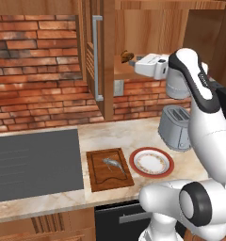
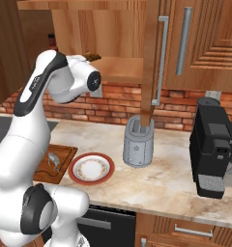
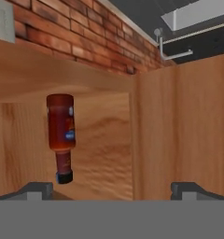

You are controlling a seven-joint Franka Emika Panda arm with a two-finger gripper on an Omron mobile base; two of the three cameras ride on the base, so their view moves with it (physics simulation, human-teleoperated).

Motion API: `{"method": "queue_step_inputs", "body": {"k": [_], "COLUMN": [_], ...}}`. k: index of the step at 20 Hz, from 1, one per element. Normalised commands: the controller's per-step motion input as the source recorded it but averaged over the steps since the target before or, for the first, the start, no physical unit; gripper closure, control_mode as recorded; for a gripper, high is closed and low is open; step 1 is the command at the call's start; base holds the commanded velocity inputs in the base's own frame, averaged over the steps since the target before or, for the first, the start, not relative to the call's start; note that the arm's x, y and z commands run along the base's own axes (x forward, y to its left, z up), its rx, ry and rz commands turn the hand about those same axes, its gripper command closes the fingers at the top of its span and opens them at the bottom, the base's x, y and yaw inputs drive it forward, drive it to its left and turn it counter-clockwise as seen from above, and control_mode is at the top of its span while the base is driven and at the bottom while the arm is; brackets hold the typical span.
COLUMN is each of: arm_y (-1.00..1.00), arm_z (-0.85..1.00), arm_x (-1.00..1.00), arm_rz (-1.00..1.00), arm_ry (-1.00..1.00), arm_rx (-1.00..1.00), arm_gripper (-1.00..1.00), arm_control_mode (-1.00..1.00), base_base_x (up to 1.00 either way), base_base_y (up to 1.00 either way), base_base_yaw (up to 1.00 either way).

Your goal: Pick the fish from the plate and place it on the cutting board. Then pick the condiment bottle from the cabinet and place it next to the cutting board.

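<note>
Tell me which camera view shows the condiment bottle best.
The hand view: the condiment bottle appears whole, label and black cap clear, upside down because the camera is rolled. The right base view shows just its top behind the arm; the left base view gives nothing recognisable of it.

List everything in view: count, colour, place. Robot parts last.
fish: one, silver-grey, on the cutting board
cutting board: one, dark brown, counter beside the stovetop
plate: one, white with red-orange rim, bare, right of the board
condiment bottle: one, red-brown, black cap, inside the cabinet
cabinet: one, light-brown wood, door open
brown lump: one, cabinet shelf
toaster: one, grey, counter
stovetop: one, dark grey
coffee machine: one, black, counter
gripper: one, open, facing the bottle
</note>
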Motion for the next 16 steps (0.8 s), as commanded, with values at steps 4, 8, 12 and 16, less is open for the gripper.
{"method": "queue_step_inputs", "body": {"k": [4, 8, 12, 16], "arm_y": [0.08, 0.05, 0.06, 0.08], "arm_z": [0.0, 0.0, 0.0, 0.0], "arm_x": [0.03, 0.04, 0.05, 0.07], "arm_rz": [0.0, 0.0, 0.0, 0.0], "arm_ry": [0.0, 0.0, 0.0, 0.0], "arm_rx": [0.0, 0.0, 0.0, 0.0], "arm_gripper": [-1.0, -1.0, -1.0, -1.0], "arm_control_mode": [-1.0, -1.0, -1.0, -1.0], "base_base_x": [0.0, 0.0, 0.0, 0.0], "base_base_y": [0.0, 0.0, 0.0, 0.0], "base_base_yaw": [0.0, 0.0, 0.0, 0.0]}}
